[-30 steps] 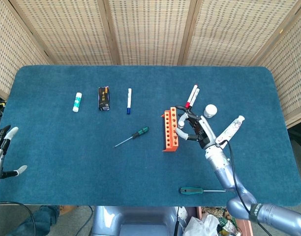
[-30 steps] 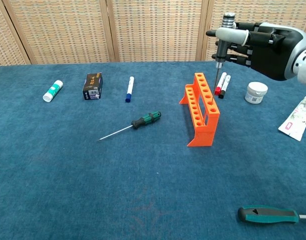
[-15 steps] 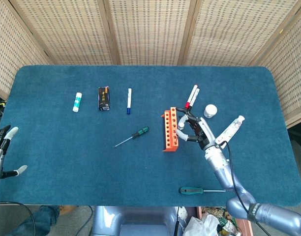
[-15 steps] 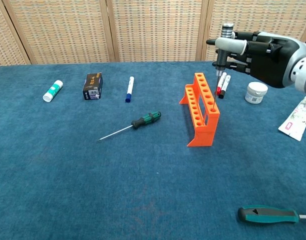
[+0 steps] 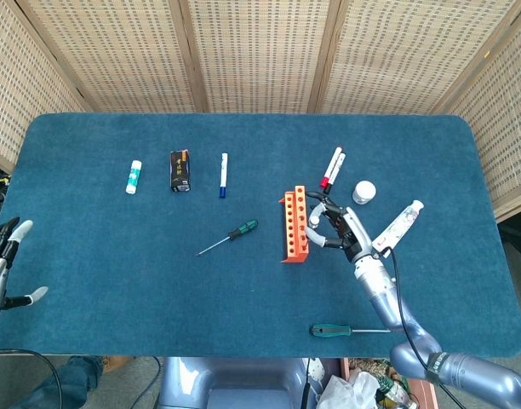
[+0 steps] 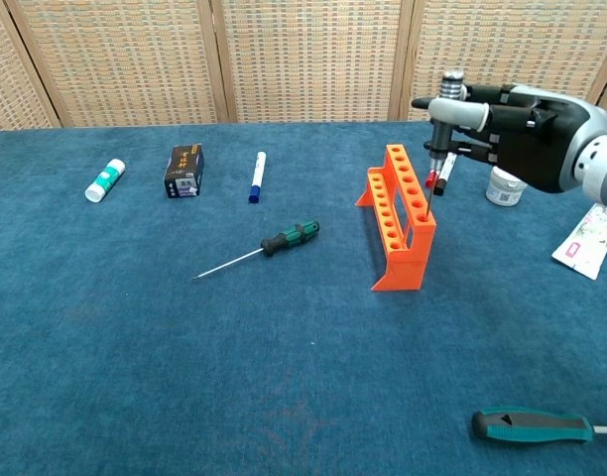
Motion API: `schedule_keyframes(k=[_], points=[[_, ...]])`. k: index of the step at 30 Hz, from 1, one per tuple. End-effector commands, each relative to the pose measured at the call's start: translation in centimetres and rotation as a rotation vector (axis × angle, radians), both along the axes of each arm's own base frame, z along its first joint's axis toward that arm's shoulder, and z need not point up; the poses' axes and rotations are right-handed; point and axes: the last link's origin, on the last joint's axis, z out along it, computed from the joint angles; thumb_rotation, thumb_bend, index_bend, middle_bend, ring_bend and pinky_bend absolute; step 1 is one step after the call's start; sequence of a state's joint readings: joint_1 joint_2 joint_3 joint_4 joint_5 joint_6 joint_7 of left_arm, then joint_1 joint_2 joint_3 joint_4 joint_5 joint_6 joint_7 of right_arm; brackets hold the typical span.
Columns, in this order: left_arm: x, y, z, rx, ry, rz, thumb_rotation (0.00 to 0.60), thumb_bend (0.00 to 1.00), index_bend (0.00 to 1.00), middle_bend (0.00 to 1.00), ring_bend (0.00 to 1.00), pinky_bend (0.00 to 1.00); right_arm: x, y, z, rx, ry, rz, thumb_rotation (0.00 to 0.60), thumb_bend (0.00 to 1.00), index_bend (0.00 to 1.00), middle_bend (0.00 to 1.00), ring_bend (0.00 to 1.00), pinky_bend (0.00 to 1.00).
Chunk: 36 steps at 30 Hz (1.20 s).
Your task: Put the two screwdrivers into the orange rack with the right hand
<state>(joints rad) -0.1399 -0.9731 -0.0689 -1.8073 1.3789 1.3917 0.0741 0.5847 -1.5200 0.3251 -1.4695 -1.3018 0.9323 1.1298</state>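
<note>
My right hand (image 6: 512, 119) pinches small screwdriver (image 6: 437, 124) upright, tip at hole of orange rack (image 6: 401, 213), mid-table. Green screwdriver (image 6: 289, 238) lies left of rack; another (image 6: 532, 426) near front edge. Left hand (image 5: 1, 264) spread wide, off left edge.

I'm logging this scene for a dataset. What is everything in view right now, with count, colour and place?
orange rack: 1, orange, table centre-right
held screwdriver: 1, dark with silver cap, upright, tip at the rack's top
small screwdriver: 1, green-black, left of rack
large screwdriver: 1, green-black, near right edge
red and black markers: 2, one each, behind rack
blue marker: 1
black box: 1
glue stick: 1, white-green, far left
white jar: 1
tube: 1, right
table: 1, blue
right hand: holds screwdriver
left hand: left edge, empty
</note>
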Motion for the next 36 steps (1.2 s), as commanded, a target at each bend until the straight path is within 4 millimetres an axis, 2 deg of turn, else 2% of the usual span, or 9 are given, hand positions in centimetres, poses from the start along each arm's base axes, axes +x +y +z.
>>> schedule_keyframes(k=[1, 5, 15, 22, 36], points=[[0.0, 0.0, -0.1, -0.003, 0.000, 0.002, 0.600, 0.00, 0.00, 0.00, 0.00, 0.00, -0.6, 0.2, -0.7, 0.011, -0.004, 0.005, 0.600, 0.53, 0.67, 0.15, 0.00, 0.12], [-0.2, 0.3, -0.2, -0.010, 0.002, 0.011, 0.600, 0.00, 0.00, 0.00, 0.00, 0.00, -0.9, 0.1, -1.2, 0.009, -0.006, 0.035, 0.600, 0.53, 0.67, 0.15, 0.00, 0.11], [-0.3, 0.7, -0.3, -0.018, 0.003, 0.028, 0.600, 0.00, 0.00, 0.00, 0.00, 0.00, -3.1, 0.4, -2.7, -0.003, 0.043, 0.070, 0.600, 0.53, 0.67, 0.14, 0.00, 0.08], [-0.3, 0.7, -0.4, -0.025, 0.001, 0.030, 0.600, 0.00, 0.00, 0.00, 0.00, 0.00, -3.9, 0.5, -2.6, -0.017, 0.058, 0.092, 0.600, 0.53, 0.67, 0.14, 0.00, 0.04], [-0.3, 0.7, -0.5, -0.031, 0.000, 0.029, 0.600, 0.00, 0.00, 0.00, 0.00, 0.00, -4.2, 0.0, -3.0, 0.000, 0.080, 0.086, 0.600, 0.53, 0.67, 0.13, 0.00, 0.03]])
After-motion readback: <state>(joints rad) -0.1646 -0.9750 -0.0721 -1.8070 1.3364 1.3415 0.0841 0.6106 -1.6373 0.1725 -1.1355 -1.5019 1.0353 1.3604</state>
